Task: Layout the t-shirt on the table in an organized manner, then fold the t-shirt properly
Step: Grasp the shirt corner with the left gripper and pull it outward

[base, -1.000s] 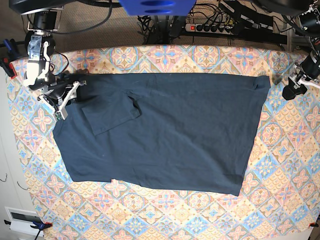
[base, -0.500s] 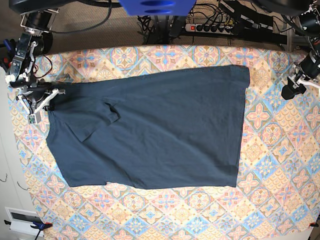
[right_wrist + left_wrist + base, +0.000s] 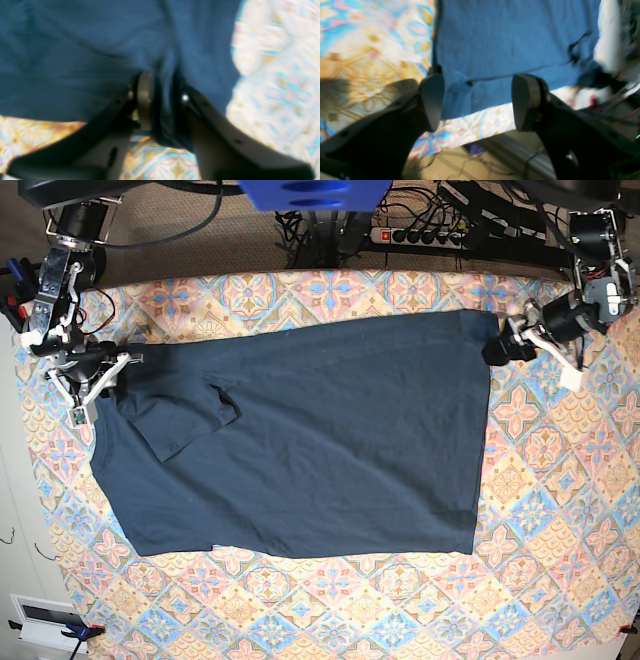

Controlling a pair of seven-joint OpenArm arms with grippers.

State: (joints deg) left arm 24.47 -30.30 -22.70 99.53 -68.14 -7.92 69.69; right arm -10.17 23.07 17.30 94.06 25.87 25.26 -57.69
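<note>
— Fingers first: the right gripper pinches a bunched fold of the t-shirt between its jaws, at the shirt's shoulder corner. The left gripper hangs spread wide with nothing between its pads, just off the hem corner at the shirt's other end.

— And the shirt itself?

— Lying mostly flat on the table, near its back edge, one sleeve doubled over onto the chest near the right gripper.

— What might spoil it from here?

— I'd judge a pull by the right gripper alone could drag the whole shirt sideways and skew it — nothing pins the hem. That doubled sleeve could also get pressed into any fold.

— The surface?

— A patterned tile-print cloth, far wider than the shirt. Beyond the table's back edge there's a power strip and loose cables on carpet.
</note>
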